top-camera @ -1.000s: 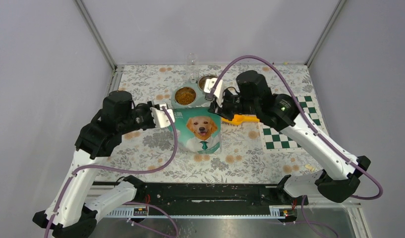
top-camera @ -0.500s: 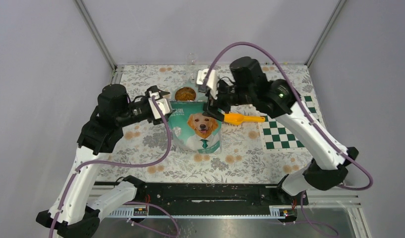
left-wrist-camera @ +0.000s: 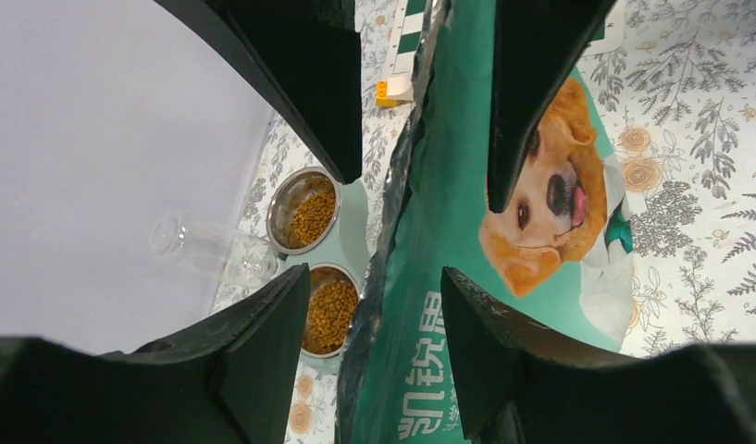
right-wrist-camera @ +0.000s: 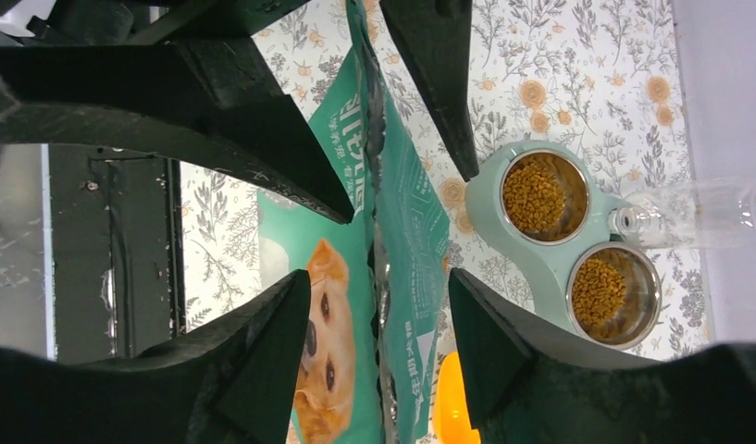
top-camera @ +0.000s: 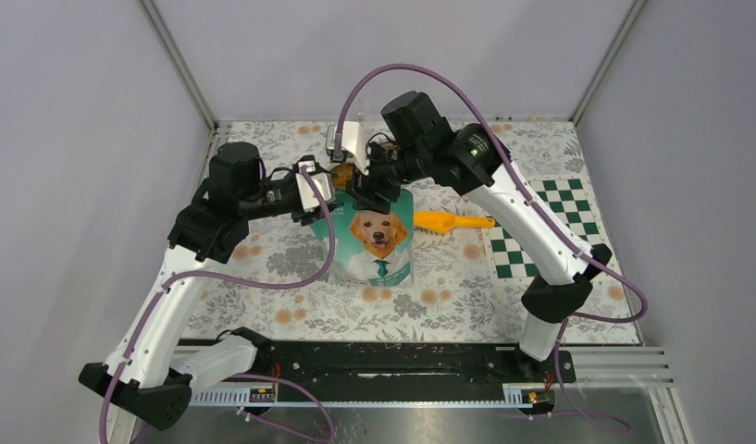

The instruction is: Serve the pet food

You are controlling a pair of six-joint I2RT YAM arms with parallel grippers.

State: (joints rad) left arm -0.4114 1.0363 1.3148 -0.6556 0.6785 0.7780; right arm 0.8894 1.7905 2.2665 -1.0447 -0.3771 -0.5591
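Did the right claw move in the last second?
Yes. The right claw has shifted left, away from the checkered mat, and now straddles the top edge of the food bag, jaws open.

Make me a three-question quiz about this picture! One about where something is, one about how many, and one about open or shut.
1. Where is the scoop?
A) inside the bag
B) lying on the table, right of the bag
C) in a bowl

2. How many bowls hold kibble?
A) none
B) one
C) two

3. The left end effector is:
A) open, with a finger on each side of the bag's top edge
B) shut on the scoop
C) shut on a bowl

Answers:
1 B, the orange scoop lies flat beside the bag.
2 C, both metal bowls show brown kibble.
3 A, its fingers stand apart with the bag's edge between them.
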